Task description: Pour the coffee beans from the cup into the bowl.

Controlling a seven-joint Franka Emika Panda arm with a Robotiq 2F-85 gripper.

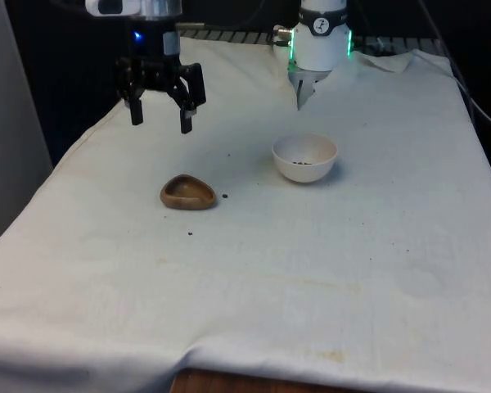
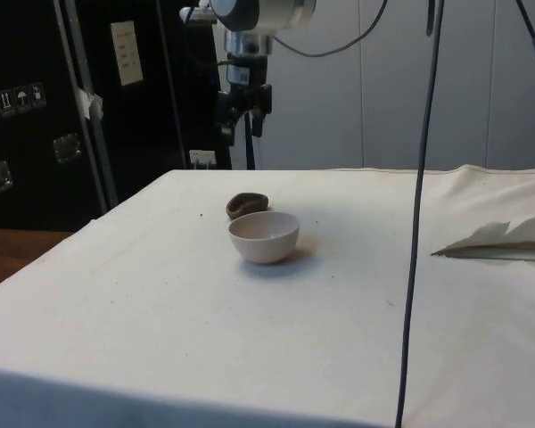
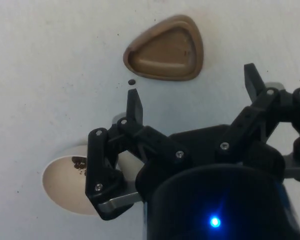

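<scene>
A white cup [image 1: 304,157] stands on the cloth with a few coffee beans [image 3: 80,164] at its bottom. To the front view's left of it and slightly nearer the camera lies a shallow brown wooden bowl [image 1: 187,193], rounded-triangular and with nothing in it. My gripper [image 1: 160,124] hangs open well above the cloth, behind the wooden bowl and to the front view's left of the cup, holding nothing. From the side, the gripper [image 2: 239,125] is high over the bowl [image 2: 247,204] and the cup [image 2: 264,236]. In the wrist view the bowl [image 3: 165,50] lies beyond the gripper [image 3: 191,81], and the cup [image 3: 65,185] is partly hidden by a finger.
Two loose beans lie on the cloth near the wooden bowl, one beside it [image 1: 225,196] and one in front [image 1: 189,232]. Another robot arm hangs behind the cup. A dark cable [image 2: 419,223] hangs in the side view. The cloth has a raised fold [image 2: 499,239].
</scene>
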